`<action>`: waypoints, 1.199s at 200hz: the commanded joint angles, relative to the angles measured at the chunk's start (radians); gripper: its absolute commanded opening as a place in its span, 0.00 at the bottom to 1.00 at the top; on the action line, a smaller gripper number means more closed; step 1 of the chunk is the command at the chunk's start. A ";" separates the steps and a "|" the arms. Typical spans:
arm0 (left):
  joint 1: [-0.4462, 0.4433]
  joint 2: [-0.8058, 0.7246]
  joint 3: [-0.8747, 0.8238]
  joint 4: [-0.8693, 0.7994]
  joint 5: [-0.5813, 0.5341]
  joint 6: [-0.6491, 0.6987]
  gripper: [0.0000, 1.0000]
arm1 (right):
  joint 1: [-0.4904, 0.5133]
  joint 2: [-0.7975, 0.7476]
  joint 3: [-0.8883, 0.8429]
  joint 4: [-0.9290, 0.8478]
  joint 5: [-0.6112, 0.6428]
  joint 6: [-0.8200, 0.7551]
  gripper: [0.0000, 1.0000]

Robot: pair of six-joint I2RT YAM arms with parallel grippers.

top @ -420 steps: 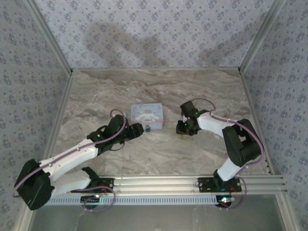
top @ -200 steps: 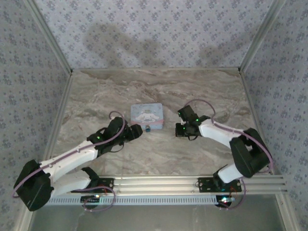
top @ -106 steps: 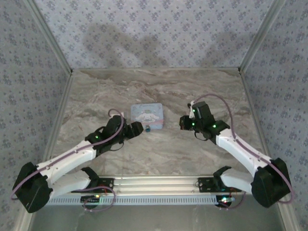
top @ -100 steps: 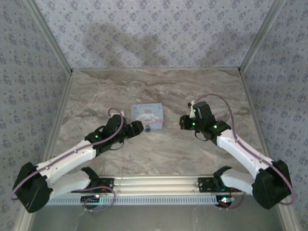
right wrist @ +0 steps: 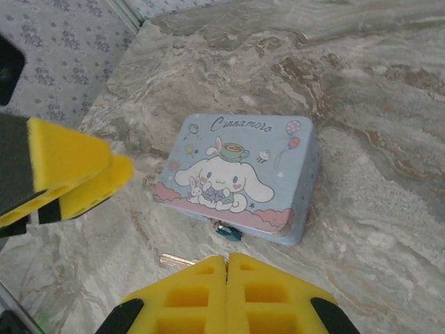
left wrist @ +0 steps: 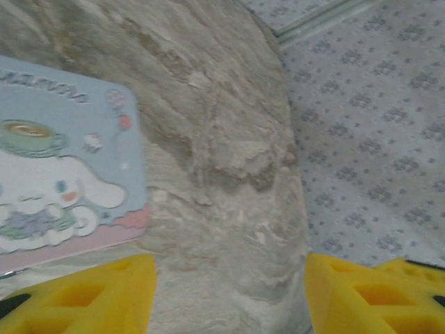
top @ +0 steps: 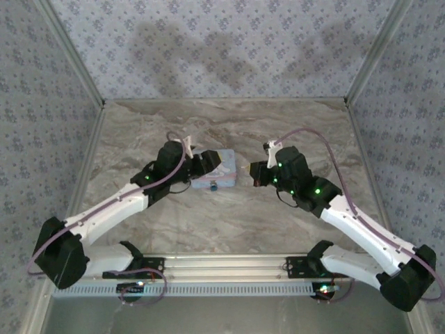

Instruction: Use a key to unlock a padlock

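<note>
My right gripper (right wrist: 227, 263), clamped on the key (right wrist: 174, 260), has lifted toward the tin (right wrist: 236, 174); left gripper (left wrist: 229, 278), spread, is still approaching it. Padlock (right wrist: 227, 231) waits, ungrasped.

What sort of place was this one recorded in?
Probably a purpose-built robot test cell: a marble-patterned tabletop boxed in by floral-print wall panels, with a white-and-black left arm and right arm bolted to an aluminium rail.

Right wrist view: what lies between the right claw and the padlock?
Bare marble table, seen in the right wrist view; the key sticks out left of the right claw, not toward the padlock.
</note>
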 commanded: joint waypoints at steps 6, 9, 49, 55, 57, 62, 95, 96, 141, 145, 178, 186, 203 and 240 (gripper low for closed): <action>-0.002 0.016 0.064 0.077 0.093 -0.072 0.59 | 0.060 -0.015 0.044 -0.001 0.168 -0.094 0.00; -0.002 0.018 0.066 0.079 0.097 -0.081 0.59 | 0.068 -0.015 0.048 -0.002 0.185 -0.103 0.00; -0.012 0.023 0.066 0.110 0.130 -0.193 0.62 | 0.106 -0.003 0.070 0.012 0.261 -0.161 0.00; -0.016 0.024 0.060 0.130 0.132 -0.211 0.63 | 0.108 0.000 0.073 0.016 0.265 -0.161 0.00; -0.017 0.024 0.060 0.138 0.135 -0.218 0.62 | 0.111 0.001 0.073 0.018 0.266 -0.162 0.00; -0.019 0.027 0.052 0.161 0.138 -0.237 0.62 | 0.116 0.000 0.072 0.025 0.276 -0.166 0.00; -0.033 0.044 0.035 0.238 0.154 -0.331 0.63 | 0.195 0.002 0.070 0.062 0.401 -0.248 0.00; -0.033 0.045 0.036 0.237 0.154 -0.332 0.63 | 0.196 0.003 0.070 0.062 0.401 -0.248 0.00; -0.056 0.067 0.077 0.226 0.160 -0.333 0.60 | 0.198 0.003 0.064 0.098 0.357 -0.219 0.00; -0.058 0.068 0.077 0.231 0.162 -0.335 0.60 | 0.198 0.003 0.065 0.099 0.358 -0.217 0.00; -0.065 0.078 0.079 0.251 0.164 -0.335 0.51 | 0.198 0.005 0.059 0.113 0.323 -0.189 0.00; -0.067 0.081 0.079 0.258 0.165 -0.338 0.49 | 0.197 0.006 0.055 0.117 0.315 -0.179 0.00; -0.069 0.086 0.079 0.279 0.169 -0.340 0.45 | 0.193 0.009 0.046 0.126 0.307 -0.163 0.00; -0.077 0.099 0.088 0.301 0.179 -0.338 0.36 | 0.169 0.011 0.030 0.137 0.273 -0.124 0.00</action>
